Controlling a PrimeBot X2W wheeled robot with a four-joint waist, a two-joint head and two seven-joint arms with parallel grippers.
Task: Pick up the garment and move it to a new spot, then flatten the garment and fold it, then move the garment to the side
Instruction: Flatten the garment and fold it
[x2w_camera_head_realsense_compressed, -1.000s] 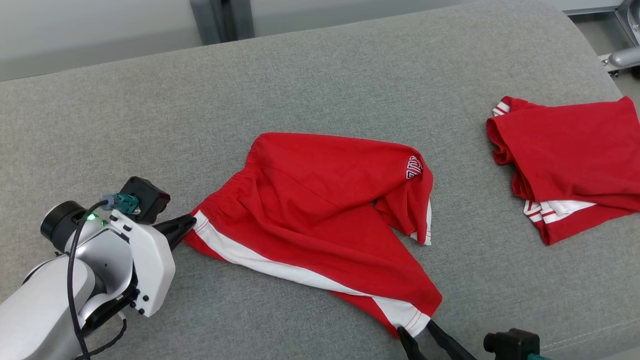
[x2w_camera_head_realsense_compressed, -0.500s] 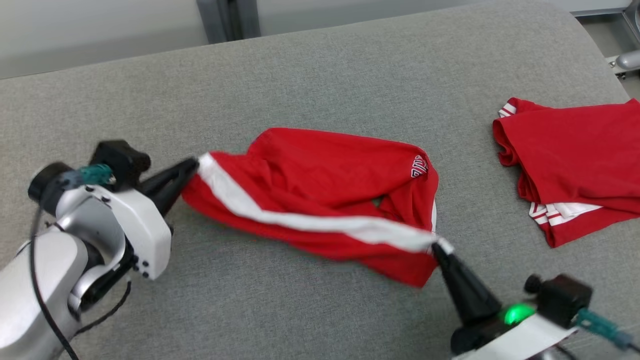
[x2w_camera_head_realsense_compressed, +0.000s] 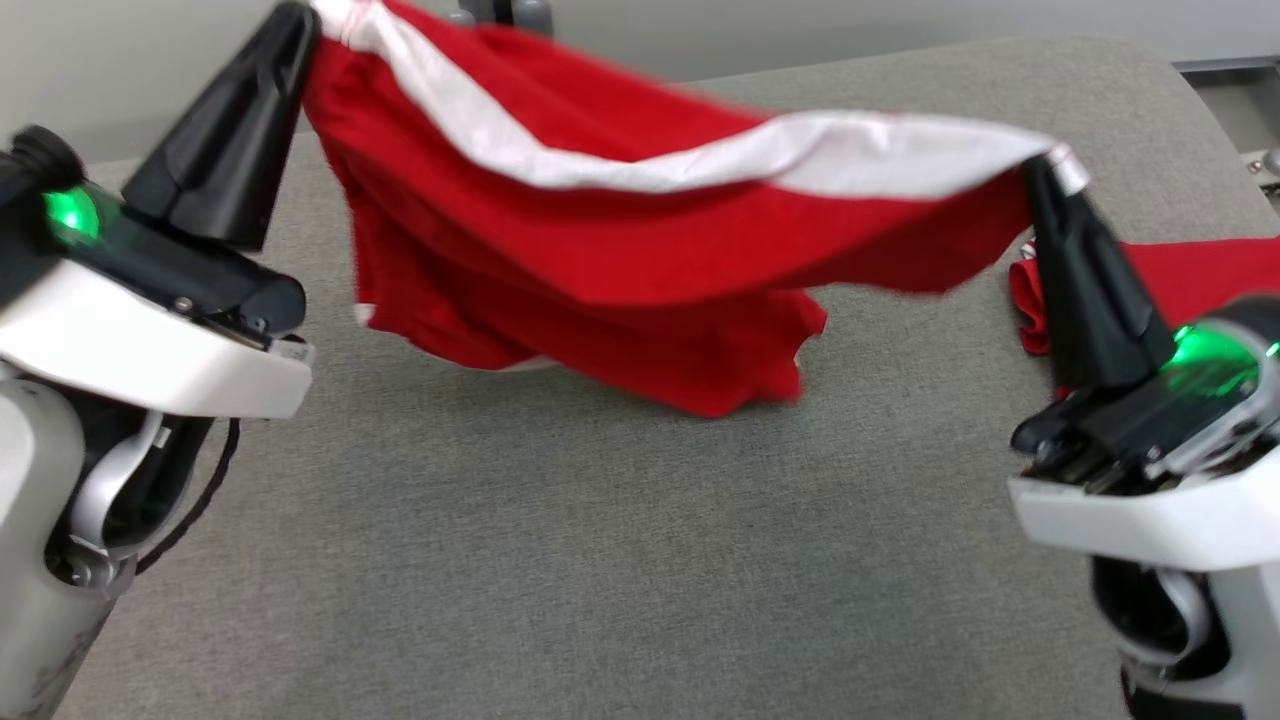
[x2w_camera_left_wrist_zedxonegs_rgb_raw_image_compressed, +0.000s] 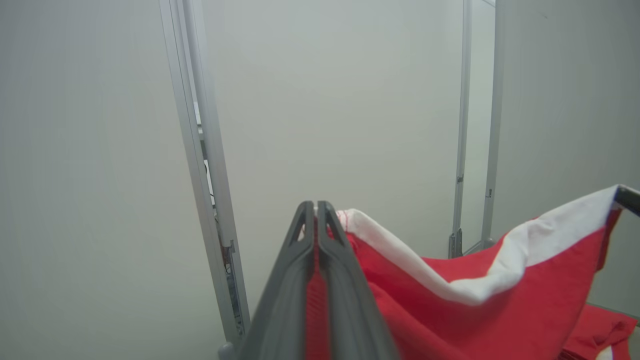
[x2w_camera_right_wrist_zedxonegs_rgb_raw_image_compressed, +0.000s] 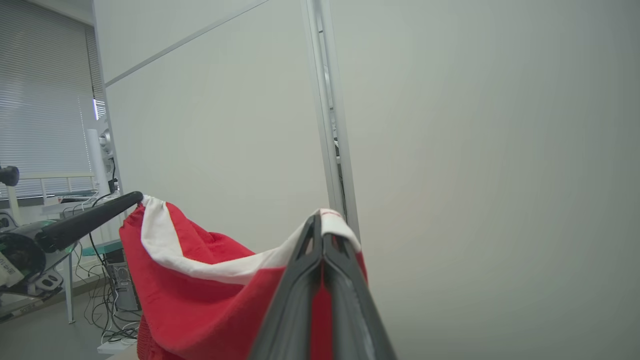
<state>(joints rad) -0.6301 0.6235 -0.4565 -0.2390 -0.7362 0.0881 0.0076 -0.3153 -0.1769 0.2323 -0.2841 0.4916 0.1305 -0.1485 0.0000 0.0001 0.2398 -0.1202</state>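
The red garment (x2w_camera_head_realsense_compressed: 620, 250), edged with 1 white stripe, hangs sagging above the grey padded surface (x2w_camera_head_realsense_compressed: 600, 560). The head view shows a second red garment (x2w_camera_head_realsense_compressed: 1210, 275) lying there; the right wrist view shows a window blind (x2w_camera_right_wrist_zedxonegs_rgb_raw_image_compressed: 45, 125). The left end effector (x2w_camera_head_realsense_compressed: 298, 18) and right end effector (x2w_camera_head_realsense_compressed: 1042, 165), both pressed together, pinch its 2 upper corners.

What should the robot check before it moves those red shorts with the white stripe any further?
1. Left gripper pinching one end of the red white-striped shorts: ok.
2. Right gripper pinching the other end: ok.
3. Shorts hanging clear of the grey fabric surface: cannot tell.
4. Shorts spread flat: not ok, they sag and bunch.
5. Folded red garment lying aside at the right: ok.
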